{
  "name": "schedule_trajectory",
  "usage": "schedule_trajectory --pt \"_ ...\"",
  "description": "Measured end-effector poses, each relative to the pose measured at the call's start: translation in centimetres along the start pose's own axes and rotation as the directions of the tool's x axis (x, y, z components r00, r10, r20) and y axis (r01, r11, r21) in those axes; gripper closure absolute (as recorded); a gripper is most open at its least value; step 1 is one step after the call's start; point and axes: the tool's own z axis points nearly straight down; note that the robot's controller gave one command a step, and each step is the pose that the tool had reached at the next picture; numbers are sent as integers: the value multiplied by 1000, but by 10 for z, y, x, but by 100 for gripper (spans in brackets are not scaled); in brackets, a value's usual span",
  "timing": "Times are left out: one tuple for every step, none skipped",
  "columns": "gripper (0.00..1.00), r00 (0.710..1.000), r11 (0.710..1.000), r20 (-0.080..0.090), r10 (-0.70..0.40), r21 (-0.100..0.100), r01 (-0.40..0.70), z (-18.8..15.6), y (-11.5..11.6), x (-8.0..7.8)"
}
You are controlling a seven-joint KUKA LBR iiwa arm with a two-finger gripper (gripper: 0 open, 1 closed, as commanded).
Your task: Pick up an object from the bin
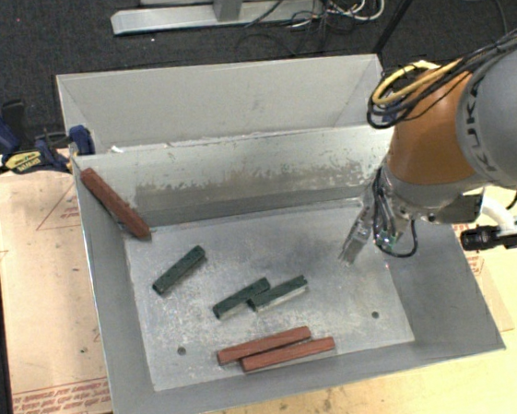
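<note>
Gripper [354, 246] low over bare floor, right side of grey metal bin [228, 98], near right wall. Can't tell if open or closed, nor if it has hold of anything. Nearest obj: dark green rect block [281, 292], down-left of it, end-to-end w/ second green block [241, 299]. Third green block [178, 270] further left. Two reddish-brown bars [275, 349] side by side at front; one more bar [114, 204] leaning in back-left corner.
</note>
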Motion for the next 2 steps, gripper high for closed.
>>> schedule_trajectory --pt "0 929 929 -5 -369 0 369 6 27 99" --pt "0 933 933 -1 -361 2 361 5 24 94"
